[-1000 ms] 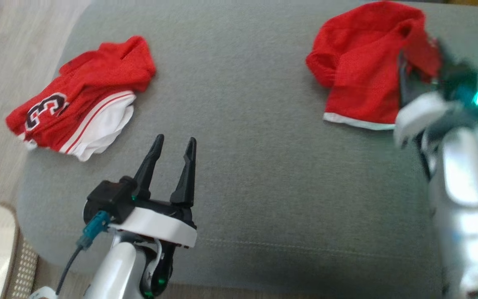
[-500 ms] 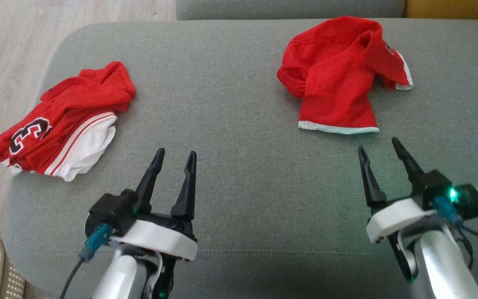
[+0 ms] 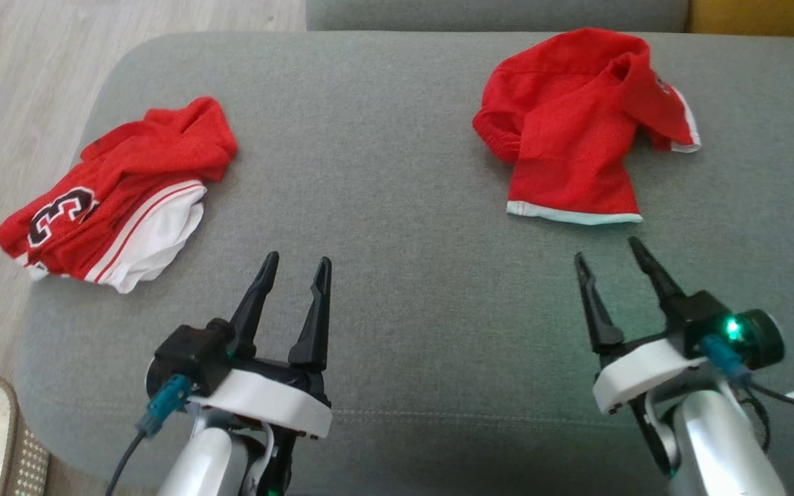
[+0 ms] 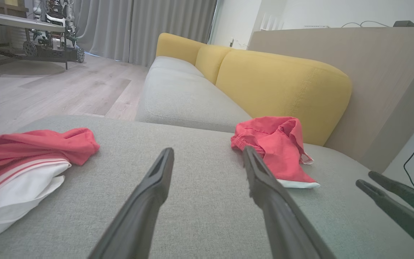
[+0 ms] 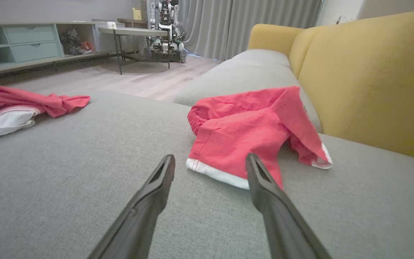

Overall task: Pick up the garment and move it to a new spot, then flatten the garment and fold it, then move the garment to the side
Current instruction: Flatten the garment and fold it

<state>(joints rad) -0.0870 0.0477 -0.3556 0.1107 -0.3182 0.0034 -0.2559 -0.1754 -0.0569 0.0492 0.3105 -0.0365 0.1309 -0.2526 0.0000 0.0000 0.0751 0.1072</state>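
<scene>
Grey woven sofa cushion (image 3: pixel 397 172) is stretching out beneath both arms, with a yellow padded backrest (image 5: pixel 372 72) rising beyond it. The left gripper (image 3: pixel 298 258) and right gripper (image 3: pixel 607 248) are both hovering over the fabric with jaws spread wide, holding nothing. A crumpled red mesh garment with a white hem (image 3: pixel 569 131) is lying just ahead of the right gripper's fingertips. A bunched red-and-white jersey with a black number (image 3: pixel 114 200) is sitting ahead of the left gripper and off to its left.

The pick-up step appears to be still undone. Next, the right gripper is probably needing to reach forward, dip to the hem and close on it.

Folds are hiding the garment's far side, so its type is hard to tell, and the jersey's number is partly tucked under.
</scene>
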